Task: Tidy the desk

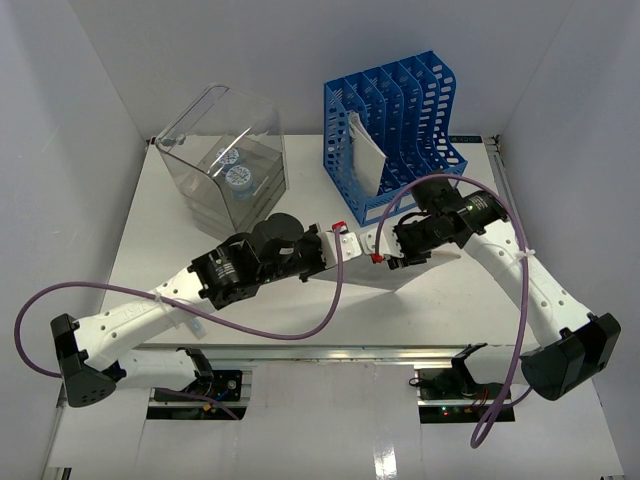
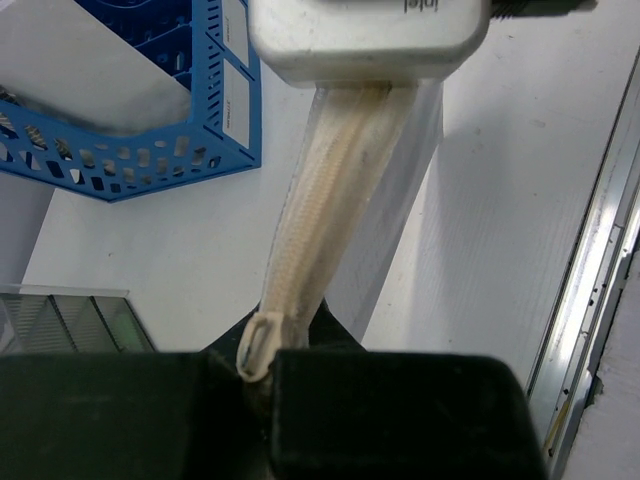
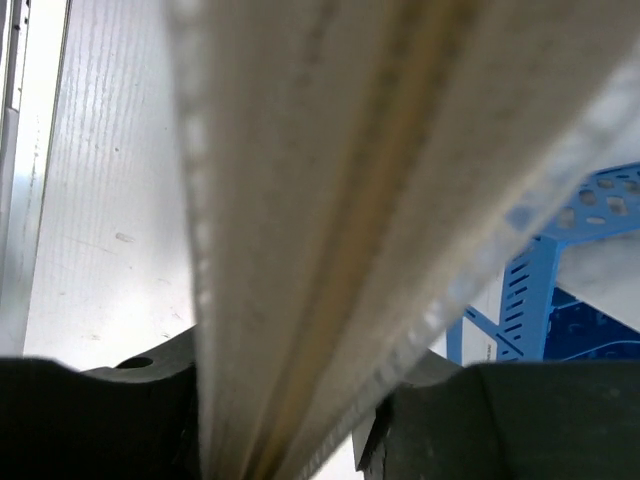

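Two grippers, left gripper (image 2: 262,372) and right gripper (image 3: 285,425), the left clamped tight on one zippered pouch (image 2: 350,200), the right still closing on it; beyond them one blue rack (image 1: 395,120), one clear box (image 1: 225,150); underneath, one flat white desk (image 1: 445,312)

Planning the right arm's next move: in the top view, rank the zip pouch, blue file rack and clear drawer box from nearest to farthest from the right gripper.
1. zip pouch, between the right gripper's fingers.
2. blue file rack, just behind the gripper.
3. clear drawer box, far left at the back.
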You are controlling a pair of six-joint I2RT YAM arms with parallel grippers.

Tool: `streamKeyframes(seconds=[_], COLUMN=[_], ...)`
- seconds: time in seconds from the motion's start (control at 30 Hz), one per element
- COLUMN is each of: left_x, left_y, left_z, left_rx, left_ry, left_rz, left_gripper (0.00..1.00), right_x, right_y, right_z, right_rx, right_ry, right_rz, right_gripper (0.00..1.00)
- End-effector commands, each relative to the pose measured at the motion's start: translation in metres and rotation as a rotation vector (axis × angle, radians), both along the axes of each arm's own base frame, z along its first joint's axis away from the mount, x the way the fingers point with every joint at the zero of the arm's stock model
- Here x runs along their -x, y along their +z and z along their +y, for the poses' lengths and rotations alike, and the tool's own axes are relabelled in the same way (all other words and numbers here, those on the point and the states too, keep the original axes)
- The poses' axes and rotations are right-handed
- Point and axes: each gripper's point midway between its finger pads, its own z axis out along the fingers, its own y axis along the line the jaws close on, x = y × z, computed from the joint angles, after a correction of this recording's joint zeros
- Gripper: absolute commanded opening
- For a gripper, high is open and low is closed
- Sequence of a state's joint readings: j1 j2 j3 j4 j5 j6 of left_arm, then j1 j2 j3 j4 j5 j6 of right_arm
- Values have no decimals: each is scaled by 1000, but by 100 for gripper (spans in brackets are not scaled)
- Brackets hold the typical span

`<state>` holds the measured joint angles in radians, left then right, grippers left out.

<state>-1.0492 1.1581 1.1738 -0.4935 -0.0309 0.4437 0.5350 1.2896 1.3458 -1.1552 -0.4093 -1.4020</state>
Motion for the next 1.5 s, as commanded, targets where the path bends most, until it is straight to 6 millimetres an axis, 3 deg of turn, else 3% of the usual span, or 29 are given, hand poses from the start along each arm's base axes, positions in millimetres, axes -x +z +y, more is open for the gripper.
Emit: streamKeyframes(seconds=[0.0,0.03,0.13,0.23,0.27,0.37,0.43,0.53,0.63,0.73,0.87,0.97,1.07,1.2,1.33,1.47], left_x=[-6,-7,-11,-13,-14,-18,-19,-15,-7,-1,6,11,11,14,17,9], left_y=[43,45,49,57,58,66,82,102,117,120,97,65,52,16,11,16], left_z=[-8,-8,-9,-9,-8,1,12,31,49,60,67,62,55,43,29,21], left_rx=[86,88,84,107,116,169,240,354,464,514,563,659,815,906,952,982], left_ry=[-4,-3,13,27,39,106,159,206,229,244,265,274,282,252,166,109], left_rz=[-79,-81,-96,-101,-101,-106,-127,-158,-167,-159,-87,13,79,147,124,83], left_gripper=[0,0,0,8,15,55,75,93,98,98,98,98,98,98,98,98], right_x=[-4,-3,3,3,2,-5,-17,-39,-71,-85,-89,-86,-80,-67,-46,-25], right_y=[9,9,10,17,19,33,44,65,79,82,82,86,100,138,173,191], right_z=[6,8,17,26,29,35,30,23,-2,-13,-16,-13,-8,-5,-9,-10], right_rx=[-11,-17,-64,-131,-153,-254,-335,-465,-559,-596,-624,-658,-718,-816,-905,-960], right_ry=[-24,-19,-22,-36,-39,-85,-146,-216,-339,-392,-404,-408,-400,-378,-363,-325], right_rz=[-20,-17,27,26,29,59,82,67,14,-14,-11,10,36,18,15,37], right_gripper=[36,34,8,8,8,8,8,8,8,8,8,8,8,8,8,8])
